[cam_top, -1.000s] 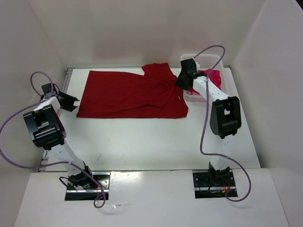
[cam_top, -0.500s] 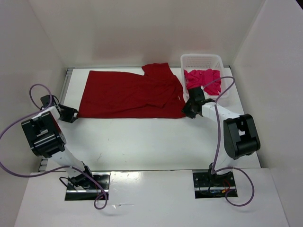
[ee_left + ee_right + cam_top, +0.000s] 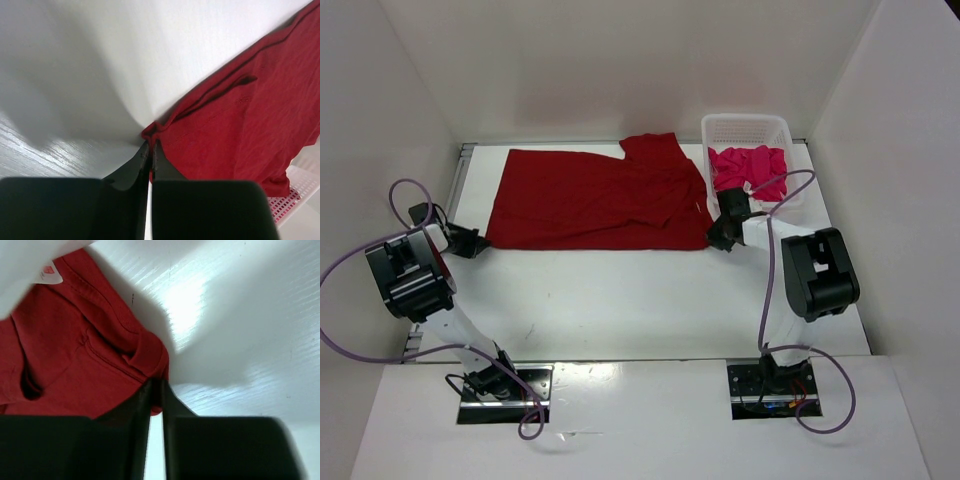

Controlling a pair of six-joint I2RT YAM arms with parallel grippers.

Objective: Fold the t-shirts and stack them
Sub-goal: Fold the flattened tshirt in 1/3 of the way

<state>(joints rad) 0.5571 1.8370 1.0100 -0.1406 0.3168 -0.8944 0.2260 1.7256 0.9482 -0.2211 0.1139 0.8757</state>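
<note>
A dark red t-shirt (image 3: 600,200) lies spread flat across the back of the table, one sleeve folded over near its right end. My left gripper (image 3: 480,242) is at the shirt's near left corner, and the left wrist view shows its jaws (image 3: 151,147) shut on the red hem (image 3: 220,130). At the near right corner my right gripper (image 3: 715,238) is likewise shut on a bunched fold of red cloth (image 3: 75,340), with its tips (image 3: 156,387) pinching it. A magenta-pink t-shirt (image 3: 750,168) lies crumpled in the basket.
A white lattice basket (image 3: 745,125) stands at the back right, touching the red shirt's right end. White walls enclose the table on the left, back and right. Purple cables loop from both arms.
My right arm swung from the basket down to the shirt's near right corner. Both grippers went from open to shut on the red shirt's corners; the left shifted only slightly.
</note>
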